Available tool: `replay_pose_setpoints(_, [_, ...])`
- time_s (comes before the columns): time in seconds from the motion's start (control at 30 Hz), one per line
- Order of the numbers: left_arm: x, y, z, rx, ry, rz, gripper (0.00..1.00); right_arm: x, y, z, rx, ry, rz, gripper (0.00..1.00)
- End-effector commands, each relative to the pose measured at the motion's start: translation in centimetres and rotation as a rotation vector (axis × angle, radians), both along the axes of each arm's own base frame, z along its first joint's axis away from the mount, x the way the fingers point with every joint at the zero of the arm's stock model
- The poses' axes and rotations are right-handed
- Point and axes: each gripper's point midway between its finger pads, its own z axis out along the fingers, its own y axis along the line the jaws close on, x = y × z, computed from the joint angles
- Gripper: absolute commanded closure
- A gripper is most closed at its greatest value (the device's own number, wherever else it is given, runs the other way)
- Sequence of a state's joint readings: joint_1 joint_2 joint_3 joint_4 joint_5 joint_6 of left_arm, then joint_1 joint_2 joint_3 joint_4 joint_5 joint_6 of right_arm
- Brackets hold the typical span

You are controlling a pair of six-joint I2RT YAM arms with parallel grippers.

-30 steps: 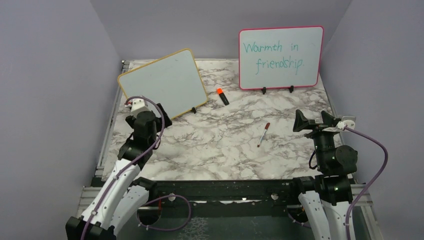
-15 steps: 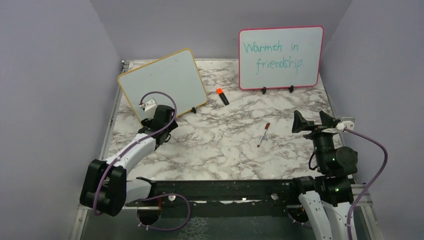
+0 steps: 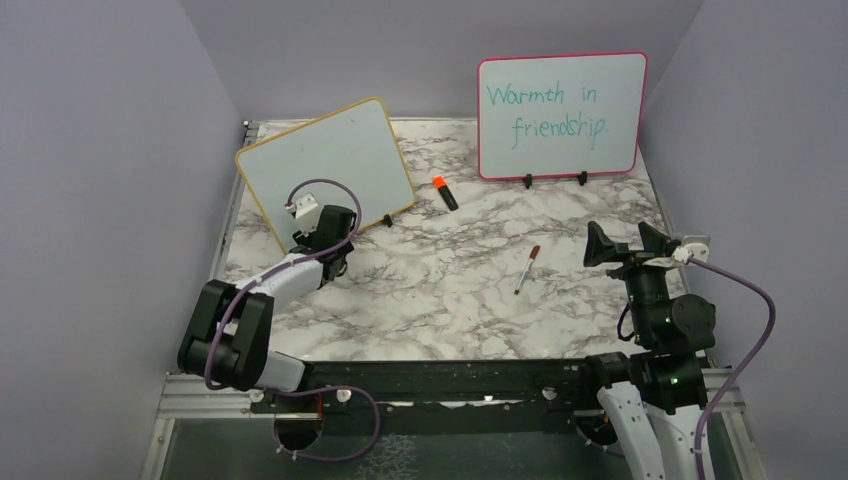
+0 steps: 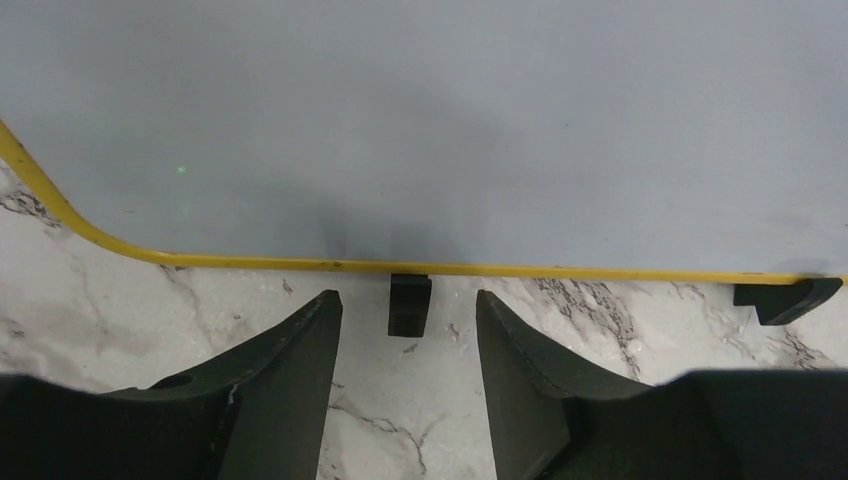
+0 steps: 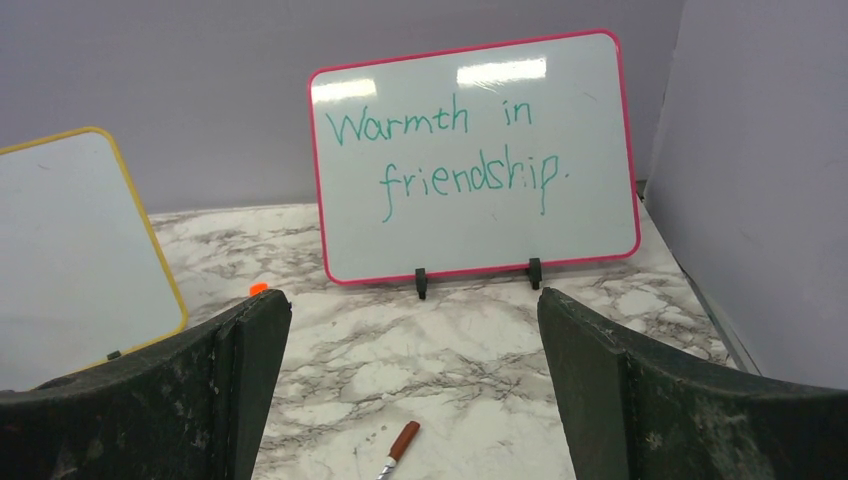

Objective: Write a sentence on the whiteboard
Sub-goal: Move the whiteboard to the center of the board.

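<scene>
The whiteboard [image 3: 325, 165] with a yellow frame leans at the back left, and its face [image 4: 450, 120] is blank, so no sentence shows on it. My left gripper [image 3: 330, 238] sits low on the marble at the board's bottom edge. It is open [image 4: 405, 318], and a black clip foot [image 4: 409, 303] of the board lies just between the fingertips [image 4: 328, 305] without touching them. My right gripper [image 3: 622, 240] hovers wide open at the right with nothing in it [image 5: 410, 300]. From there the whiteboard's edge [image 5: 70, 250] shows at the left.
A pink-framed board [image 3: 560, 115] with teal writing [image 5: 450, 150] stands at the back right. A red-capped pen [image 3: 527, 268] lies on the marble mid-right, just ahead of the right gripper [image 5: 398, 445]. A black marker with an orange cap [image 3: 445, 192] lies between the boards. Grey walls enclose the table.
My left arm has stretched forward and down to the whiteboard's bottom edge, and its jaws have narrowed. The right arm has barely moved.
</scene>
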State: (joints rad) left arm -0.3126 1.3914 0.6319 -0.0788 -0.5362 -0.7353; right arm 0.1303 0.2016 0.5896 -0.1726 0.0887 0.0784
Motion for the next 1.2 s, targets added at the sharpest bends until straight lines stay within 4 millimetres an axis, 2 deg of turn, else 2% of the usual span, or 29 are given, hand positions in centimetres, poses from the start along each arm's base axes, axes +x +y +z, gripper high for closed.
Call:
replay_pose_setpoints(0.0, [2.5,0.4,1.2,-0.009,-0.083,0.036,0.48,-0.2,0.0,0.6,0.003,-0.03,0.002,0.0])
replay_pose_setpoints(0.1, [3.0,0.2,0.6,-0.03,-0.078,0.031,0.53,-0.2,0.1,0.6,0.002,-0.03,0.005,0.0])
replay_pose_setpoints(0.27, [3.0,-0.3,0.2,-0.047,-0.07,0.014,0.69,-0.2,0.1,0.6,0.0,-0.031,0.005,0.0])
replay_pose_setpoints(0.5, [1.6,-1.7,-0.5,-0.097,-0.058,-0.037,0.99,-0.1,0.2,0.6,0.0,-0.034,0.009,0.0])
replay_pose_setpoints(0.73, [-0.1,-4.3,-0.7,-0.138,-0.049,-0.108,1.0,-0.2,0.3,0.6,0.0,-0.036,0.013,0.0])
replay_pose_setpoints(1.17, [-3.7,-10.0,0.6,-0.175,-0.073,-0.219,1.0,-0.5,0.3,0.9,0.004,-0.044,0.019,0.0])
